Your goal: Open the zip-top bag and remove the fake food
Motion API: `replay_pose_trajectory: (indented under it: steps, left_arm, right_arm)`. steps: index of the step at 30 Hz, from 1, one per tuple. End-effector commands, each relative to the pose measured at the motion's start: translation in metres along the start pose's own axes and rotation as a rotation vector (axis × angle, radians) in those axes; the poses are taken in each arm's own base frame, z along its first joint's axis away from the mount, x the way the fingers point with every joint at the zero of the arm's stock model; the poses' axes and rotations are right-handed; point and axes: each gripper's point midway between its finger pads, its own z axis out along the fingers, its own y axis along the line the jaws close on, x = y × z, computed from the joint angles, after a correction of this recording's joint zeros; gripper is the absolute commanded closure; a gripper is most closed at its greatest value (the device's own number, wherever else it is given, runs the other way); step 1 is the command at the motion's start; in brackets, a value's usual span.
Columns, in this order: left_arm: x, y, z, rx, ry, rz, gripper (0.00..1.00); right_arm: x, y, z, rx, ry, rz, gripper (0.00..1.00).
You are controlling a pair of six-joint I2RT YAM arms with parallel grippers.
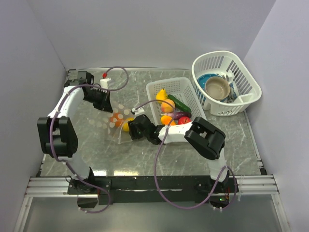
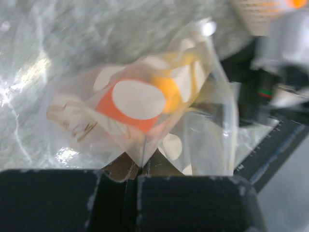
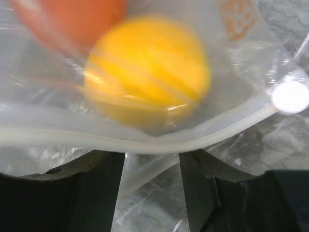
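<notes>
A: From above, how many baskets are on the table point(image 1: 145, 154)?

B: Two. The square basket point(image 1: 154, 89) holds toy food point(image 1: 167, 105): one yellow pear, one green cucumber, two orange pieces and one red one. The oval basket point(image 1: 251, 82) holds one bowl point(image 1: 217, 88) and dishes too crowded to count.

A: And the bag point(image 1: 118, 131)?

B: There is one. It lies on the table just left of the square basket, with two pieces inside, one orange and one yellow. The left claw point(image 1: 109, 108) is at its far edge and the right claw point(image 1: 130, 126) at its near right edge.

A: What does the left wrist camera show?

B: The left claw point(image 2: 138, 176) has its two fingers pressed together, with a fold of the bag point(image 2: 203, 140) pinched between them. One orange piece point(image 2: 140, 123) and one yellow piece point(image 2: 169, 92) show through the dotted plastic.

A: And the right wrist camera?

B: The right claw point(image 3: 152, 188) stands partly open. Its two fingers point(image 3: 101, 193) are apart, and a loose flap of the bag point(image 3: 241, 58) lies unsqueezed in the gap. The zip strip point(image 3: 48, 137) runs just beyond the fingertips. Behind it are one yellow ball point(image 3: 147, 72) and part of one orange-red piece point(image 3: 72, 19).
</notes>
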Motion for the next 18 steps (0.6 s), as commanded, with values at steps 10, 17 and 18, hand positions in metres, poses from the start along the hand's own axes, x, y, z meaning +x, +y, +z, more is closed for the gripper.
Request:
replay_pose_trajectory:
  steps: [10,17,18]
  left_arm:
    - [0.000,-0.041,-0.016,0.101,0.018,0.083,0.99]
    - [0.008,-0.033,-0.006,0.091,0.039,0.073,0.99]
    - [0.007,-0.033,-0.005,0.092,0.039,0.078,0.99]
  right_arm:
    - [-0.027,0.001,-0.017,0.050,-0.090,0.001,0.06]
    - [-0.024,0.004,-0.008,0.061,-0.060,-0.021,0.05]
    - [-0.021,0.005,-0.007,0.063,-0.047,-0.031,0.05]
